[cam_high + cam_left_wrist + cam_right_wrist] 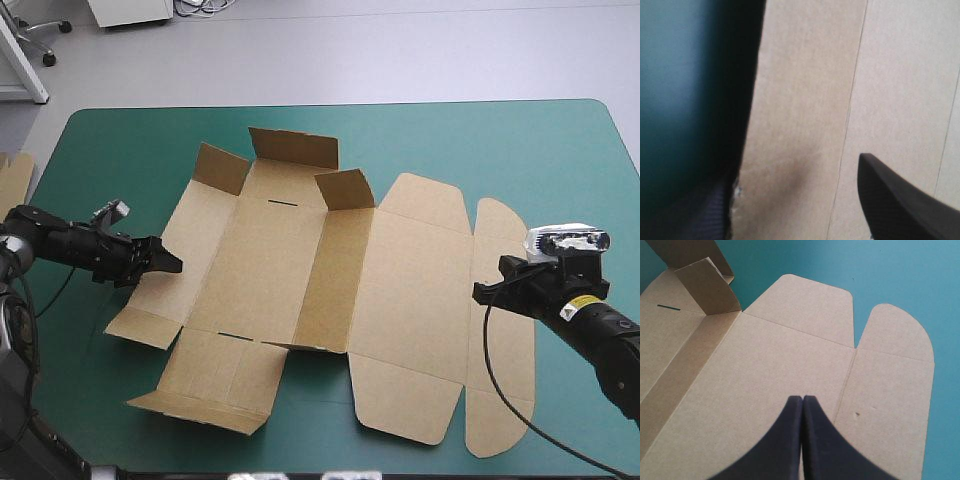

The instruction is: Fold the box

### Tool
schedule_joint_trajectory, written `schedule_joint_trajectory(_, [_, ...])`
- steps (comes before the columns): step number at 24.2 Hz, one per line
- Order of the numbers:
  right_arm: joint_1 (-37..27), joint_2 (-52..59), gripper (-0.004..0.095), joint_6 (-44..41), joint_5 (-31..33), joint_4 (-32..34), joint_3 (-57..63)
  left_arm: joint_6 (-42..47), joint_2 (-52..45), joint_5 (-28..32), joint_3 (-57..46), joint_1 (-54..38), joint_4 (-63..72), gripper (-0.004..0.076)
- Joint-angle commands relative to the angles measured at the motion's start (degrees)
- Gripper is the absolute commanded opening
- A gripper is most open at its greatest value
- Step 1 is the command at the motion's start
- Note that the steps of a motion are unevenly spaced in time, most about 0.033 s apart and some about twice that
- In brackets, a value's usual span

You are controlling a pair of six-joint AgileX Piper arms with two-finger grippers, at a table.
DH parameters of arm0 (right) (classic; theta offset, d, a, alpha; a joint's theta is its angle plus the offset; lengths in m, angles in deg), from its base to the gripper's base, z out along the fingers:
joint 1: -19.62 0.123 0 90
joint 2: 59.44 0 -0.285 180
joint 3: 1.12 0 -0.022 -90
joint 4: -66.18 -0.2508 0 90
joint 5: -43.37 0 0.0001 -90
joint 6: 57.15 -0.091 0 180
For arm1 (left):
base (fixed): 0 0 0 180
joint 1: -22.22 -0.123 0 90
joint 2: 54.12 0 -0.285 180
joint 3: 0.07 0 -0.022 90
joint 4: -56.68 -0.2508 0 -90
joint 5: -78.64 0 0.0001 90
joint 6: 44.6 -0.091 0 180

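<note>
Box (262,262) half-raised, left gripper (168,263) spread, apparently astride its left edge, right gripper (803,399) pressed together over the lid (412,290).

You have the box (330,270) mid-table on the table (560,150) | your left gripper (168,263) at the box's left edge, one finger over the board, the other off it | your right gripper (482,293) over the box's right panel | spare board (15,180) well left of the box, at the table's edge
</note>
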Motion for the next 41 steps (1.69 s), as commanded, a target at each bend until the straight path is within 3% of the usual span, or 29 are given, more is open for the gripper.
schedule_joint_trajectory(1, [-0.26, 0.23, -0.0034, 0.26, -3.21, 0.87, -1.95, 0.75, -2.58, -6.1, 0.89, 0.6, 1.86, 0.0467])
schedule_joint_trajectory(9, [-0.26, 0.23, -0.0034, 0.26, -3.07, 0.87, -1.95, 3.89, -2.58, -6.1, 0.89, 4.4, -2.2, 0.0467])
schedule_joint_trajectory(15, [-0.26, 0.23, -0.0034, 0.26, -3.02, 1.91, -1.95, 5.15, -2.78, -6.1, 0.89, 9.51, -4.53, 0.0348])
schedule_joint_trajectory(23, [-0.26, 0.23, -0.0034, 0.02, -3.02, 1.91, -1.95, 3.74, -2.78, -6.1, 0.31, 9.94, 1.88, 0.0339])
schedule_joint_trajectory(30, [-0.26, 0.23, -0.0034, -0.11, -3.61, 1.91, -1.95, 1.91, -2.78, -6.1, -3.47, 10.07, 3.53, 0.0183])
schedule_joint_trajectory(38, [-0.26, 0.23, -0.0034, -0.11, -3.61, 1.91, -1.95, -1.05, -4.3, -6.1, -3.18, 10.07, 3.34, 0.0154])
schedule_joint_trajectory(41, [-0.26, 0.23, -0.0034, -0.11, -3.4, 1.91, -1.95, -2.43, -4.71, -6.0, -0.76, 9.96, 0.07, 0.0076])
